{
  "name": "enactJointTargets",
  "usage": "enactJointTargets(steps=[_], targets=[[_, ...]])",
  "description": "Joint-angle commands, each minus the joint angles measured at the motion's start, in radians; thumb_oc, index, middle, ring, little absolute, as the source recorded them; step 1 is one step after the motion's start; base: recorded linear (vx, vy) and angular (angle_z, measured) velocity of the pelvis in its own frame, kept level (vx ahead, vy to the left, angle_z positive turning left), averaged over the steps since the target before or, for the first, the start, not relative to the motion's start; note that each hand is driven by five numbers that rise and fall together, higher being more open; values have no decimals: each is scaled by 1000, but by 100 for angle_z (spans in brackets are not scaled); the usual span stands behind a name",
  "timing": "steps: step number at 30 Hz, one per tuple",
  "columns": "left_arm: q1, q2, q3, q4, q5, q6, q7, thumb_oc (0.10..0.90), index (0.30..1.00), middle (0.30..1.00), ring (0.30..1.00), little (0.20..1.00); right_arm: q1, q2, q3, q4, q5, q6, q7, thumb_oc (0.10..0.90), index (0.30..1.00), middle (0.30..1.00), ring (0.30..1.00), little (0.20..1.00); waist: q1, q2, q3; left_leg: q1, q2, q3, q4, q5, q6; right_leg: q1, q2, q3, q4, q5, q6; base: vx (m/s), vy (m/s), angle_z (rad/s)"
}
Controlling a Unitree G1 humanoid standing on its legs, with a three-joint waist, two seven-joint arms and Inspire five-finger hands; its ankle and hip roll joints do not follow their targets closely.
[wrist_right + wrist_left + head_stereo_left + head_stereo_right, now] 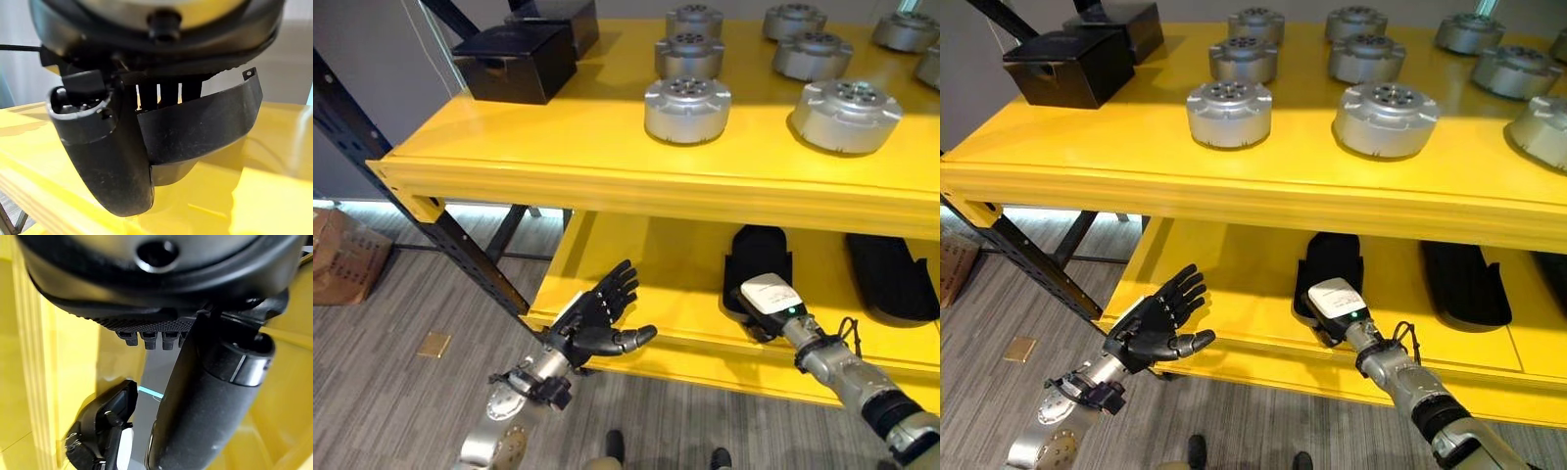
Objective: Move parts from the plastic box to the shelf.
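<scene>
at upper left we see two black boxes (517, 61); a cardboard box (342, 257) sits at far left, with a small tan square (434, 344) lower left.

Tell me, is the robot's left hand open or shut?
Open: the left hand hovers before the lower shelf, fingers spread straight, holding nothing.

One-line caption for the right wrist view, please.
Right hand grips a black curved part, fingers and thumb curled round it, just above the yellow shelf.
</scene>
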Motion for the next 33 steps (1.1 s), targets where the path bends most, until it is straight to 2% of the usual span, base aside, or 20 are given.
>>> enactJointTargets(steps=[1, 3, 5, 8, 10, 19, 20, 21, 22, 23, 33], targets=[[-151, 32, -14, -82, -58, -84, -22, 900, 1000, 1000, 1000, 1000, -205, -10, 38, 73, -18, 30, -15, 400, 300, 300, 300, 300, 56, -11, 45, 27, 59, 69, 121, -160, -24, -68, -38, -77, 134, -102, -13, 0, 0, 0], [-153, 33, -14, -87, -60, -84, -19, 900, 1000, 1000, 1000, 1000, -228, -17, 47, 74, -26, 28, -13, 400, 300, 300, 300, 300, 58, -5, 55, 15, 57, 66, 124, -158, -25, -79, -38, -77, 139, -104, -15, -45, -28, -4], [-178, 37, -26, -86, -67, -119, -32, 900, 1000, 1000, 1000, 1000, -295, -37, 76, 99, -30, 20, -23, 400, 300, 300, 300, 300, 60, 7, 87, -21, 55, 57, 137, -154, -25, -116, -42, -76, 156, -107, -22, -123, -29, -9], [-189, 37, -33, -89, -62, -133, -25, 900, 1000, 1000, 1000, 1000, -328, -40, 97, 116, -30, 19, -25, 400, 300, 300, 300, 300, 62, 13, 103, -35, 52, 52, 141, -151, -25, -128, -42, -76, 163, -109, -26, -58, -8, -6], [-185, 37, -35, -97, -71, -138, -34, 900, 1000, 1000, 1000, 1000, -330, -38, 105, 131, -16, 38, -23, 400, 300, 300, 300, 300, 64, 14, 107, -38, 52, 51, 145, -149, -25, -131, -45, -79, 171, -111, -29, 0, 0, 0], [-161, 38, -23, -116, -71, -120, -54, 900, 1000, 1000, 1000, 1000, -304, -33, 98, 143, -79, 29, -22, 400, 300, 300, 300, 300, 68, 10, 101, -24, 57, 54, 146, -149, -26, -118, -46, -80, 174, -112, -27, 35, -6, 1], [-160, 40, -24, -116, -71, -121, -54, 900, 1000, 1000, 1000, 1000, -305, -35, 100, 152, -84, 36, -18, 437, 352, 352, 352, 352, 69, 10, 101, -24, 58, 54, 146, -148, -27, -118, -46, -80, 176, -112, -27, 41, -20, 1], [-159, 41, -25, -117, -71, -121, -55, 900, 1000, 1000, 1000, 1000, -305, -34, 100, 155, -88, 38, -16, 437, 352, 352, 352, 352, 70, 10, 101, -24, 59, 54, 146, -149, -27, -118, -46, -80, 177, -112, -27, 0, 0, 0], [-158, 41, -25, -117, -72, -123, -56, 900, 1000, 1000, 1000, 1000, -304, -34, 100, 159, -90, 42, -13, 688, 704, 704, 704, 704, 71, 10, 102, -24, 59, 54, 147, -149, -27, -118, -46, -81, 177, -113, -27, 0, 0, 0], [-157, 43, -25, -117, -74, -128, -54, 900, 1000, 1000, 1000, 1000, -304, -35, 101, 161, -86, 43, -5, 900, 1000, 1000, 1000, 1000, 71, 10, 103, -24, 59, 53, 147, -149, -27, -118, -46, -81, 178, -113, -27, 0, 0, 0], [-150, 40, -20, -141, -113, -154, -114, 900, 1000, 1000, 1000, 1000, -264, -24, 91, 141, -74, 106, 75, 900, 1000, 1000, 1000, 1000, 67, -4, 99, -12, 68, 59, 143, -146, -30, -105, -42, -80, 176, -111, -25, 0, 0, 0]])
